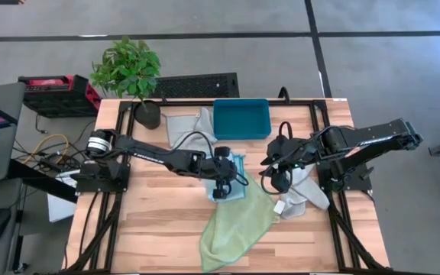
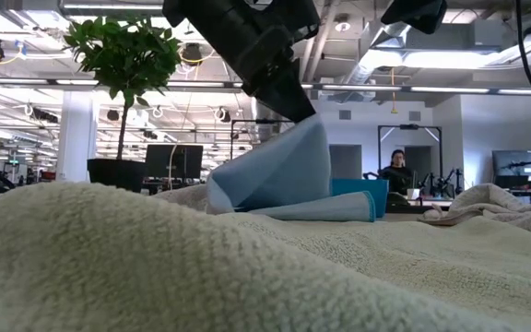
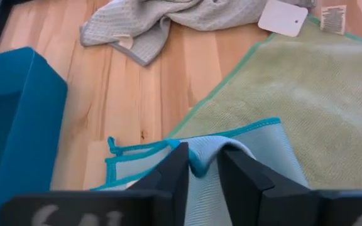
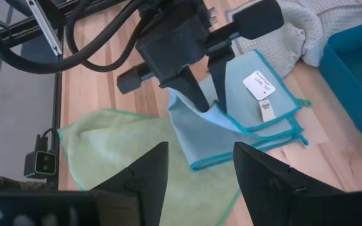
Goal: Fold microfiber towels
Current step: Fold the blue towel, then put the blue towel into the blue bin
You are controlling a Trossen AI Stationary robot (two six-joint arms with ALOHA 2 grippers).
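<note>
Your left gripper is pinching a raised fold of the blue towel, both fingers pressed against a ridge of cloth with its teal hem showing between them; the low view shows that fold pulled up into a peak under the arm. The blue towel sits mid-table, just in front of the teal bin, lying in layers with its white tag face up (text on it too small to read). Its front edge overlaps the green towel, which spreads from there down to the table's front edge and fills the low view's foreground. Your right gripper is half open and holds nothing; it hovers just right of the blue towel, aimed at the left gripper, over the green one. Under the right arm you've got a crumpled grey towel with a white tag, touching the green towel's right corner. The second grey towel lies bunched behind the left arm, between the potted plant and the bin, touching the bin's left wall. A person sits well behind the table in the low view.
</note>
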